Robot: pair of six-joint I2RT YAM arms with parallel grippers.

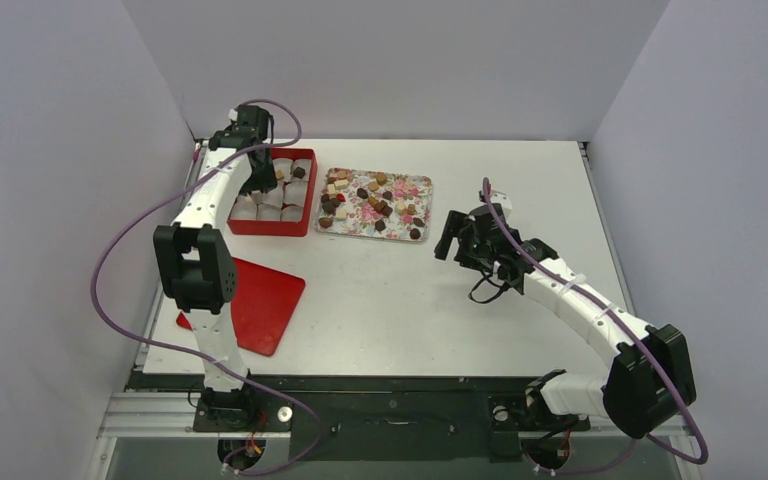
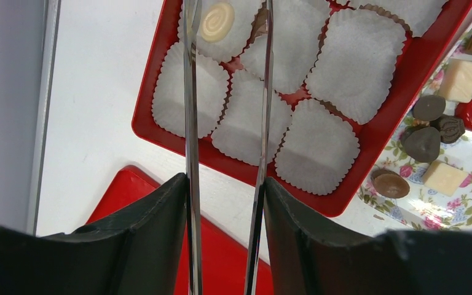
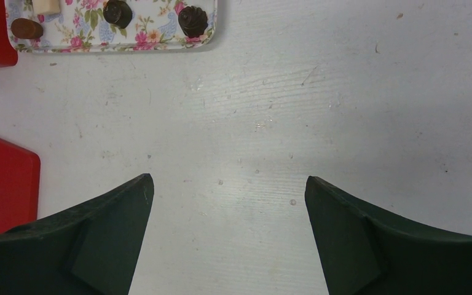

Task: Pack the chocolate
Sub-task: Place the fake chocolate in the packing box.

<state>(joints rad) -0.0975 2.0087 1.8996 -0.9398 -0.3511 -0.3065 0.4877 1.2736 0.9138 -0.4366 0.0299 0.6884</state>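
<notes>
Chocolate pieces [image 1: 375, 205] lie scattered on the flower-print tray [image 1: 422, 185]; some show in the left wrist view [image 2: 423, 142] and right wrist view [image 3: 193, 20]. A red box [image 1: 272, 228] holds white paper cups [image 2: 316, 147]. A cream swirl chocolate [image 2: 216, 20] sits in a far cup. My left gripper [image 1: 263, 178] [image 2: 224, 178] hovers over the box, shut on thin metal tongs [image 2: 190, 123] whose blades stand apart either side of that cup. My right gripper [image 1: 452, 240] [image 3: 227, 181] is open over bare table, nothing between its fingers.
A flat red lid [image 1: 260, 300] lies near the left arm's base, seen too in the left wrist view [image 2: 129, 196] and right wrist view [image 3: 0, 184]. Grey walls close in the table on the left, back and right. The tray [image 3: 160, 37] lies to the left of the right gripper.
</notes>
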